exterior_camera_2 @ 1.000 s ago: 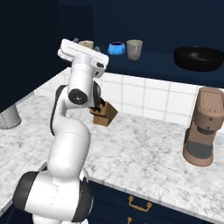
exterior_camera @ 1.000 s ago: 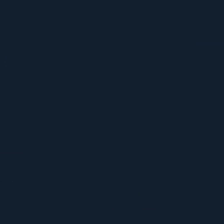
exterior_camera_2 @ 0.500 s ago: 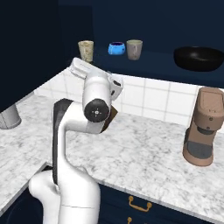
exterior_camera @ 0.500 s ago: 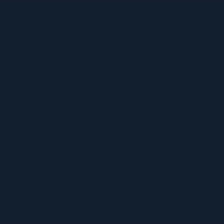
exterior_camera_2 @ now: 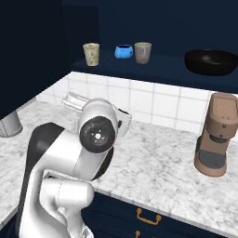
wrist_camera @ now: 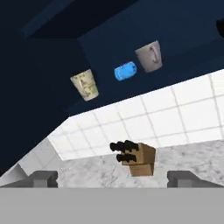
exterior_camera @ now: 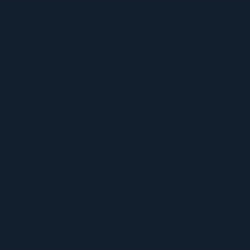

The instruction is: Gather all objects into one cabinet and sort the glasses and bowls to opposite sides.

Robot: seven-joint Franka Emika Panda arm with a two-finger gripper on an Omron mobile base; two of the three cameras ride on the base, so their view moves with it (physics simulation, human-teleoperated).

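Observation:
Three pieces stand in a row on the dark open cabinet shelf (exterior_camera_2: 162,69). At the left is a cream mottled cup (exterior_camera_2: 91,54) (wrist_camera: 85,85), in the middle a small blue bowl (exterior_camera_2: 123,51) (wrist_camera: 125,71), and at the right a grey-beige mug with a loop handle (exterior_camera_2: 142,52) (wrist_camera: 149,56). My gripper (wrist_camera: 113,178) is open with nothing between its fingertips. It points at the tiled wall, low over the counter, well below and short of the shelf. In the right base view my folded arm hides it.
A wooden knife block (wrist_camera: 138,158) stands on the marble counter (exterior_camera_2: 162,162) straight ahead of the hand. A wide black bowl-like pan (exterior_camera_2: 211,62) sits at the shelf's right end. A brown coffee machine (exterior_camera_2: 216,135) stands on the right, a grey cylinder (exterior_camera_2: 9,125) at the far left.
The arm has drawn back and down from the shelf and folded low over the counter. The cream cup, partly behind the hand before, now stands free on the shelf.

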